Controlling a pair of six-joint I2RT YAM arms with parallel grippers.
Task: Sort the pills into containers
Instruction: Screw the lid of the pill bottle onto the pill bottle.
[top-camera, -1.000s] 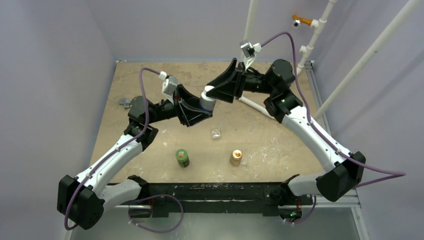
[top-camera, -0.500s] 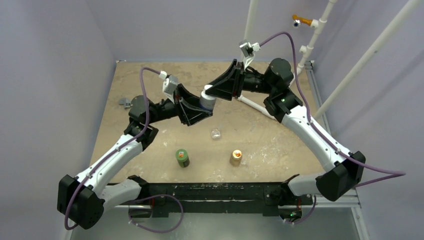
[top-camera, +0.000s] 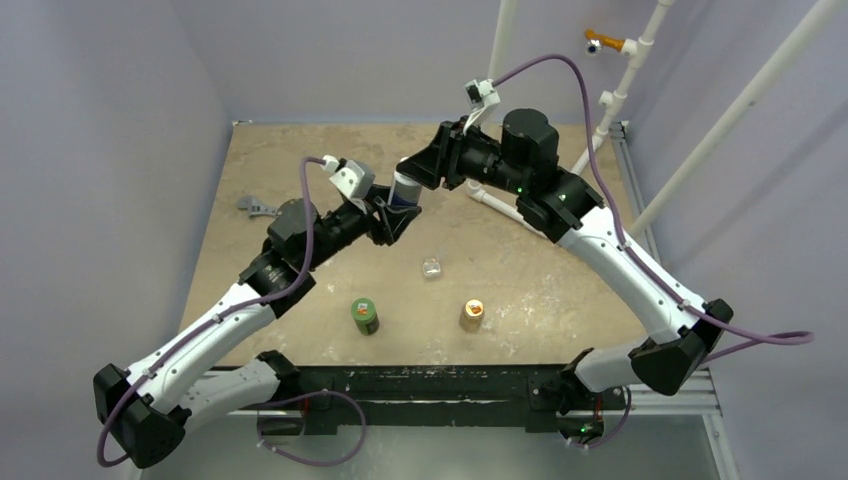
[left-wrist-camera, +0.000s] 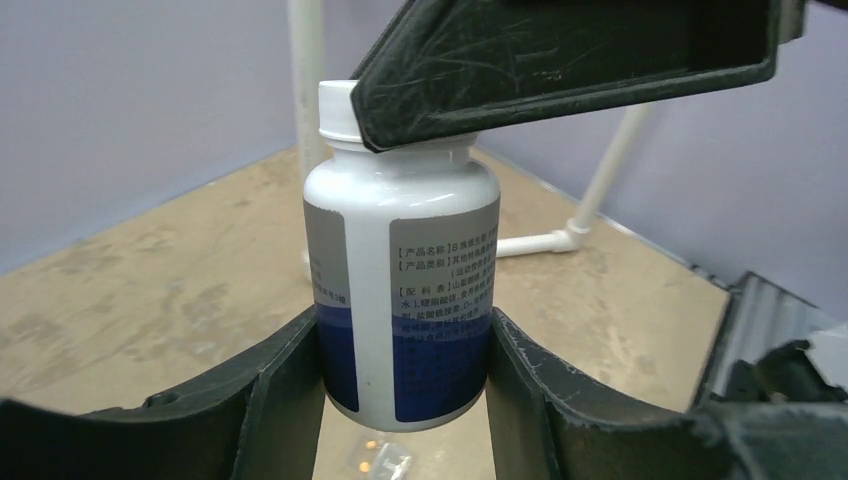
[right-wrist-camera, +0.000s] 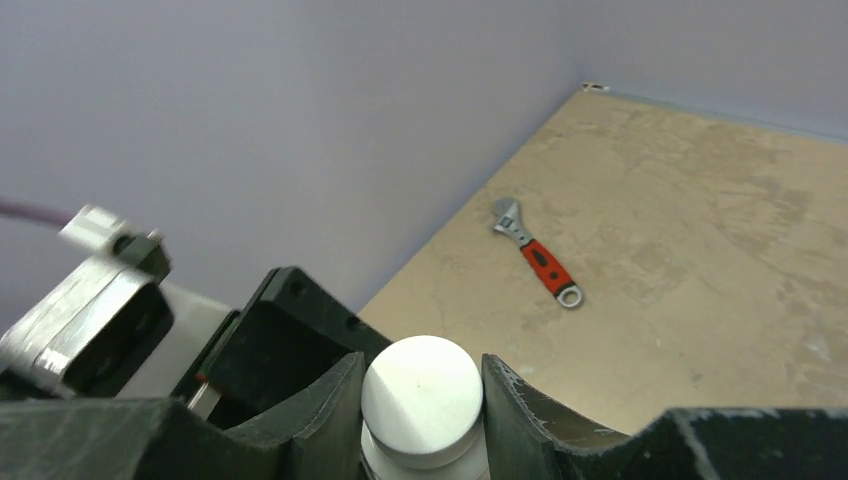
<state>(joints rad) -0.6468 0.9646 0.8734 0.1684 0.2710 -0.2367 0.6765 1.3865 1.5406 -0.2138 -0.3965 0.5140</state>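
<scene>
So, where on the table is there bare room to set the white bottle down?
Bare table lies right of the tan-orange bottle, and along the back wall beyond the adjustable wrench. It is crowded around the clear case, with the green bottle and the tan-orange one close on its near side.

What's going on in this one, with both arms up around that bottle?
The left gripper holds a white bottle with a blue label by its body, upright above the table. The right gripper is closed on its cap, which is on the bottle. The small clear case, a green bottle and a tan-orange bottle stand on the table nearer the arm bases, untouched.
</scene>
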